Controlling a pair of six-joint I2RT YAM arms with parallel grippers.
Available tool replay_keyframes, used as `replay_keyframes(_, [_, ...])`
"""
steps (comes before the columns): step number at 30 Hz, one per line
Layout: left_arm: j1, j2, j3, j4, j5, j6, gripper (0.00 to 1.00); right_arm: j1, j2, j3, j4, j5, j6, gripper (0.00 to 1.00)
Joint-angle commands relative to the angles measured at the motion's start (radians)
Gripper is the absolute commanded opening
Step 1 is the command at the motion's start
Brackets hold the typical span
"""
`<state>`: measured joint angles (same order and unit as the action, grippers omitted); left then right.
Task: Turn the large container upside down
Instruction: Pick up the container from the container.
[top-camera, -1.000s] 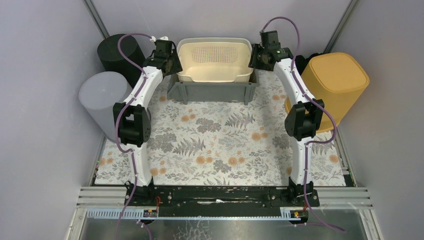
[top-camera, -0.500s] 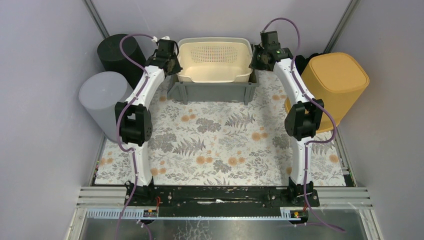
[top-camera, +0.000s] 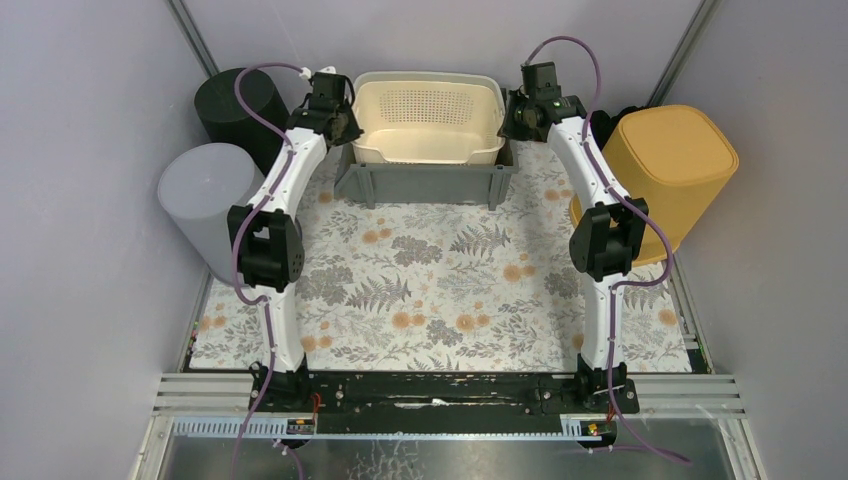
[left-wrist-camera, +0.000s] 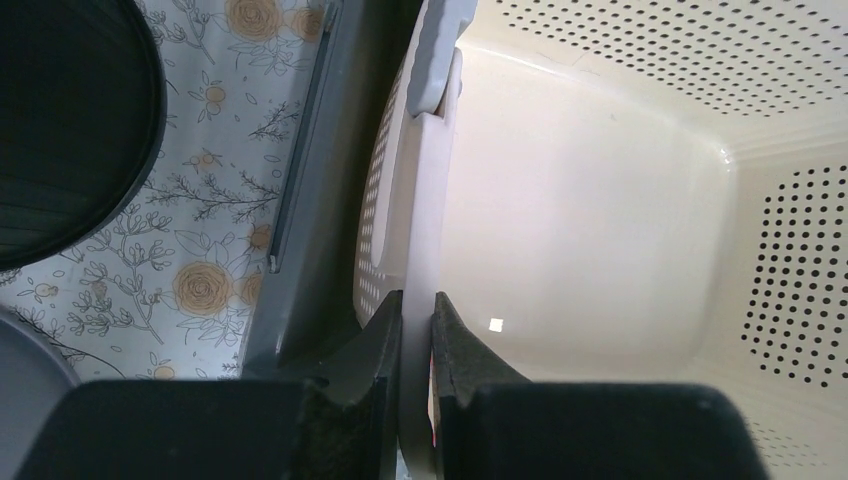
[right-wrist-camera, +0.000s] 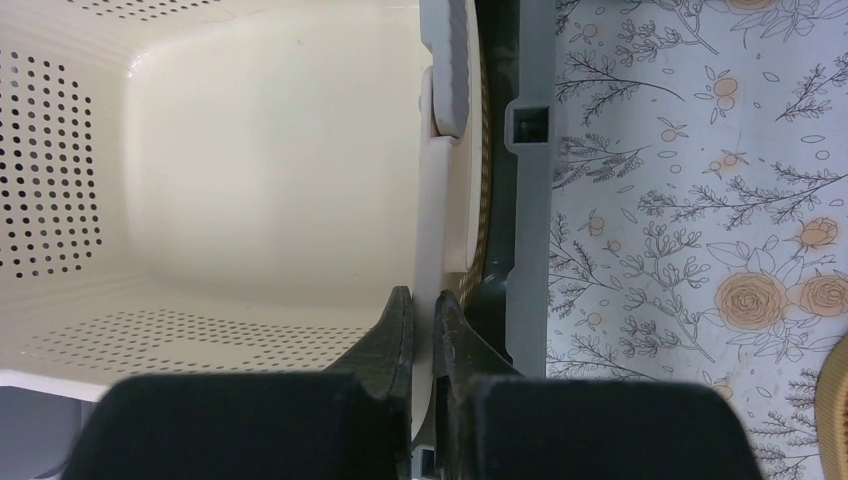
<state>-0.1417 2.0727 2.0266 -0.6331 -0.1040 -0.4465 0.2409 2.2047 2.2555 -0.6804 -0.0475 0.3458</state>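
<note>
Cream container (top-camera: 428, 120), grey crate (top-camera: 425, 185) beneath (partly hidden), fingers (left-wrist-camera: 384, 345) pinching rims

Your left gripper (left-wrist-camera: 415, 305) has closed. A second ago its jaws stood apart; now its two black fingers pinch the left rim of the cream perforated plastic basket (top-camera: 428, 112), one inside the wall and one outside. Your right gripper (right-wrist-camera: 423, 300) has closed the same way on the basket's right rim. In the top view, the left wrist has moved a little further back along the basket's side, and its elbow has shifted slightly left. The basket's far rim now sits a touch higher in that view.
</note>
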Motion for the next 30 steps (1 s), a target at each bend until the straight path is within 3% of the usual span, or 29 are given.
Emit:
replay_keyframes(1, [0.005,-0.068,0.065,0.068,0.038,0.028,0.0,0.005,-0.087,0.046,0.061,-0.064,-0.039,0.0])
replay_keyframes(30, [0.01,-0.331,0.032,0.135,0.216,-0.053,0.0,0.006,-0.345,-0.051,0.169,-0.138,0.008,0.0])
